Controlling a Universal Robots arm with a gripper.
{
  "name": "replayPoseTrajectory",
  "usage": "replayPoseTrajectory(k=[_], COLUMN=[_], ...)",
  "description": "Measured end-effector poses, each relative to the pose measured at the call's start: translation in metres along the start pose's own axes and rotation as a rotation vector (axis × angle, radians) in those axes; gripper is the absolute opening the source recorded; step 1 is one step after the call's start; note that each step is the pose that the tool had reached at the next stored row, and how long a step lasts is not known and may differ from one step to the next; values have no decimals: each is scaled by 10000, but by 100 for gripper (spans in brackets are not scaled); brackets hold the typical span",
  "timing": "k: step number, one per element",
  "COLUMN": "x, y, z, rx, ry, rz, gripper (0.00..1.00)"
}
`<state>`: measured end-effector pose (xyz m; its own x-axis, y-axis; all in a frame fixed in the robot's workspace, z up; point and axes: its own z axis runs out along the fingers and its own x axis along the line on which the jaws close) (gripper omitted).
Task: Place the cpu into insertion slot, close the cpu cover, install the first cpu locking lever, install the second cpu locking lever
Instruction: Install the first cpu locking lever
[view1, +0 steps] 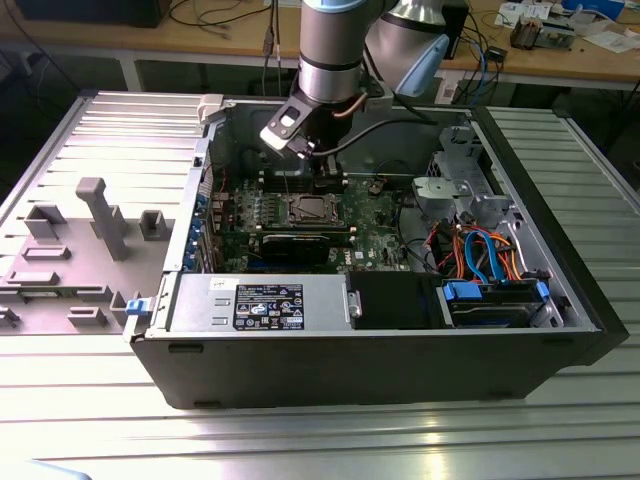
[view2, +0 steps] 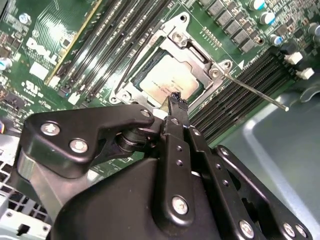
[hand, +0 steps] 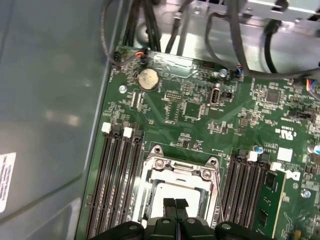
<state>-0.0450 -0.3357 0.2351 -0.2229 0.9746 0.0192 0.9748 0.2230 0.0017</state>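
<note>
In the middle of the exterior view, a little above centre, the gripper (view1: 325, 165) hangs inside the open computer case (view1: 300, 365), right over the insertion slot (view1: 310, 208). In both wrist views the fingers (hand: 170, 205) are pressed together with nothing between them, their tips over one edge of the socket; whether they touch it I cannot tell. The cpu (view2: 167, 80) lies flat in the slot. The cpu cover (view2: 199, 57) appears folded down around it, with the chip's silver top showing through the window. One locking lever (view2: 255, 92) stands free, slanting out over the memory slots (view2: 235, 95). The step in hand looks like latching a lever. The closed tips would serve best as a pusher, set on the rod near its free end. They should press down and then sideways under the hook, without scraping the board or the slots beside it.
</note>
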Motion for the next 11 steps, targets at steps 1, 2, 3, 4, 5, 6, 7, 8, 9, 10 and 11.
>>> replayPoseTrajectory(k=[1,2,3,4,5,6,7,8,9,10,11], x=[0,0,0,0,0,0,0,0,0,0,0], y=[0,0,0,0,0,0,0,0,0,0,0], z=[0,0,0,0,0,0,0,0,0,0,0], rx=[3,5,7,8,10,10,10,10,10,9,10], ry=[1,0,1,1,1,1,1,1,3,3,3], rz=[-177,-280,-374,-464,-525,-540,-540,-542,-542,-542,-543], gripper=[11,11,11,11,11,11,11,11,11,11,11])
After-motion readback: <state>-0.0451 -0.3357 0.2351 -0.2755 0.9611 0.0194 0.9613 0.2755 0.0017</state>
